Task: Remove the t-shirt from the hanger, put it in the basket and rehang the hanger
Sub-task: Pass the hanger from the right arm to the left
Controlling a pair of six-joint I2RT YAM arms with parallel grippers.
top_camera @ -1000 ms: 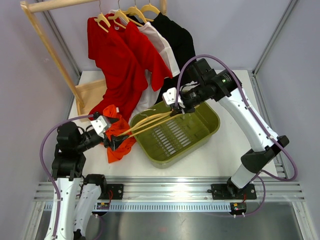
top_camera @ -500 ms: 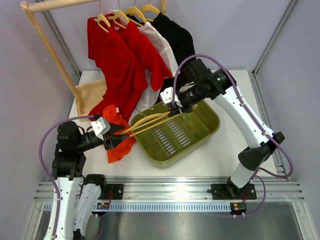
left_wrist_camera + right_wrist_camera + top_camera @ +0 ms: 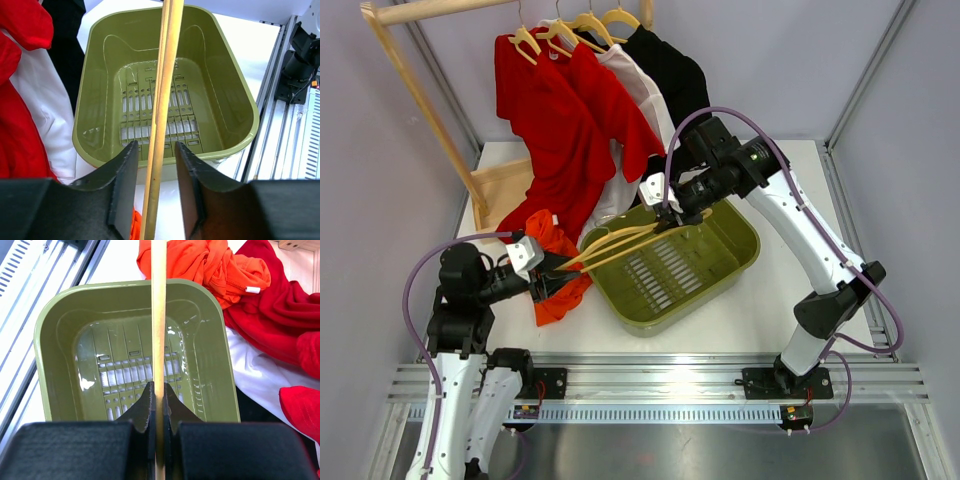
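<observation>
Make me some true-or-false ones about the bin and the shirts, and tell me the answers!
1. The bin has nothing in it. True.
2. The orange shirt is inside the bin. False: it lies on the table beside the bin.
3. The right gripper is shut on the hanger. True.
4. A shirt hangs on that hanger. False: it is bare.
5. Only red shirts hang on the rack. False: a white shirt and a black shirt hang there too.
</observation>
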